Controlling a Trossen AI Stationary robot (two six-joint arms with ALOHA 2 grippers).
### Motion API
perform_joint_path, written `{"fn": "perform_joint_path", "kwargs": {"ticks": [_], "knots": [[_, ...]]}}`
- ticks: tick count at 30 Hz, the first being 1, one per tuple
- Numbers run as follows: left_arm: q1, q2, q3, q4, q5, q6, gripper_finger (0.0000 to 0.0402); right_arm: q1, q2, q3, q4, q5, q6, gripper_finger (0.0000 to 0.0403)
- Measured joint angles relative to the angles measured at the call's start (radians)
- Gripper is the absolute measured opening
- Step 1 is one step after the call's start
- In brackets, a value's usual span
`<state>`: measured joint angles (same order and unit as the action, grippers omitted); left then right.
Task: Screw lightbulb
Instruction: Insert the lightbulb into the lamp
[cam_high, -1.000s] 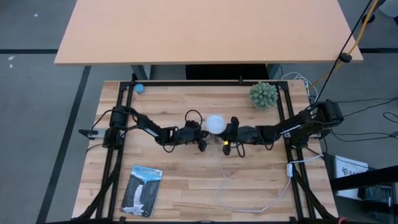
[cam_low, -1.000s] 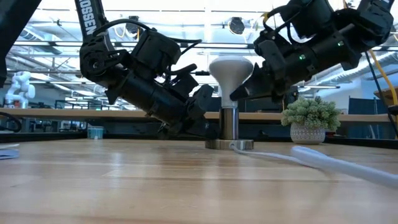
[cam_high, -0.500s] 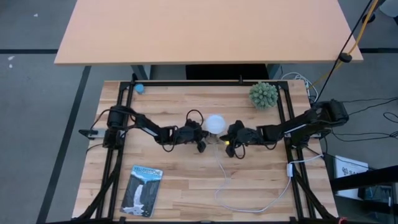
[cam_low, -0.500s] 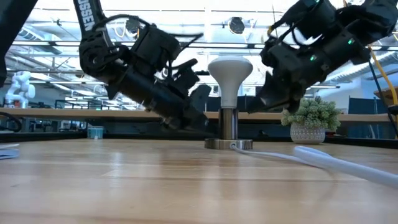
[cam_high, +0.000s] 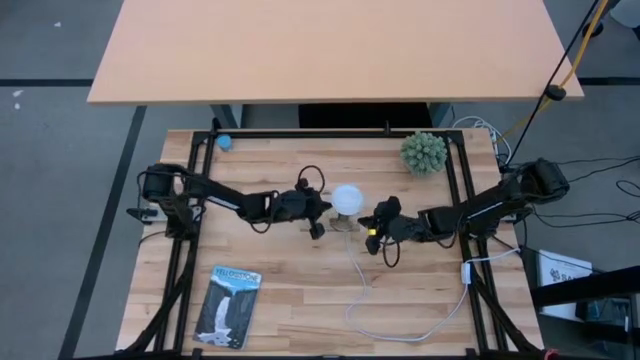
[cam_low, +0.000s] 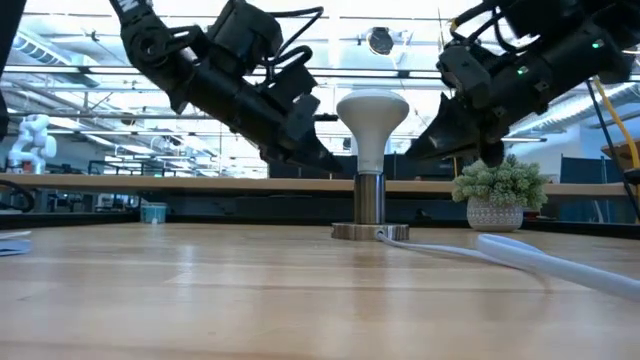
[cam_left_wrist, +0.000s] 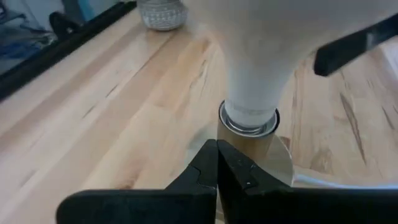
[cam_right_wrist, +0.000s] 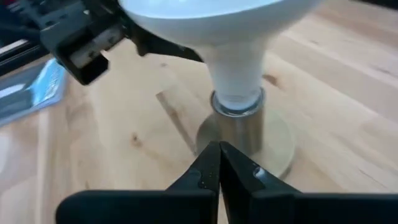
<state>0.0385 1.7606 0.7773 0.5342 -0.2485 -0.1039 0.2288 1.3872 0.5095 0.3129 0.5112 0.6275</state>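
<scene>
Hanging just beside the lightbulb (cam_high: 347, 198), the left claw (cam_high: 318, 217) had its 2 fingers pressed together on nothing, as its wrist view showed. The right claw (cam_high: 376, 233) sat on the bulb's other side, likewise closed and empty. Neither touched the bulb, which stood upright in the metal socket (cam_low: 370, 198) on its round base (cam_low: 370, 232) near the middle of the table (cam_high: 300, 290), white cord (cam_high: 400, 325) trailing toward the front edge. The screwing step looked finished or paused, with both arms apart from the bulb. Any further tightening would call for opening a claw and closing it around the neck; otherwise the arms needed only to retreat.
</scene>
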Motion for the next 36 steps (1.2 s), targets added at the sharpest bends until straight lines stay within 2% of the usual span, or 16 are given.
{"fn": "perform_joint_path", "kwargs": {"ticks": [2, 8, 11, 13, 15, 18, 22, 25, 28, 31, 36], "knots": [[0.026, -0.024, 0.0, -0.036, 0.067, 0.025, 0.0, 0.032, 0.0, 0.0, -0.012, 0.074, 0.037, 0.0], [0.11, -0.015, 0.0, -0.046, 0.39, 0.028, 0.0, 0.148, 0.052, 0.007, 0.04, 0.352, 0.154, 0.0], [0.125, 0.023, 0.0, -0.042, 0.526, 0.03, 0.0, 0.19, 0.135, 0.05, 0.043, 0.418, 0.203, 0.0], [0.124, 0.051, 0.0, -0.019, 0.581, 0.037, 0.0, 0.207, 0.207, 0.103, 0.041, 0.437, 0.206, 0.0], [0.117, 0.085, 0.0, 0.016, 0.603, 0.045, 0.0, 0.209, 0.278, 0.169, 0.032, 0.454, 0.181, 0.0], [0.107, 0.137, -0.001, 0.057, 0.609, 0.034, 0.0, 0.208, 0.355, 0.262, -0.047, 0.54, 0.164, 0.0], [0.102, 0.153, -0.001, 0.09, 0.612, 0.031, 0.0, 0.208, 0.369, 0.338, -0.193, 0.584, 0.213, 0.0], [0.103, 0.153, -0.001, 0.091, 0.609, 0.031, 0.0, 0.208, 0.352, 0.347, -0.253, 0.587, 0.276, 0.0], [0.103, 0.153, -0.001, 0.096, 0.593, 0.031, 0.0, 0.204, 0.35, 0.348, -0.295, 0.566, 0.278, 0.0], [0.102, 0.153, -0.001, 0.096, 0.556, 0.029, 0.0, 0.203, 0.35, 0.348, -0.304, 0.496, 0.224, 0.0], [0.102, 0.153, -0.001, 0.096, 0.55, -0.003, 0.0, 0.203, 0.35, 0.348, -0.305, 0.406, 0.156, 0.0]]}}
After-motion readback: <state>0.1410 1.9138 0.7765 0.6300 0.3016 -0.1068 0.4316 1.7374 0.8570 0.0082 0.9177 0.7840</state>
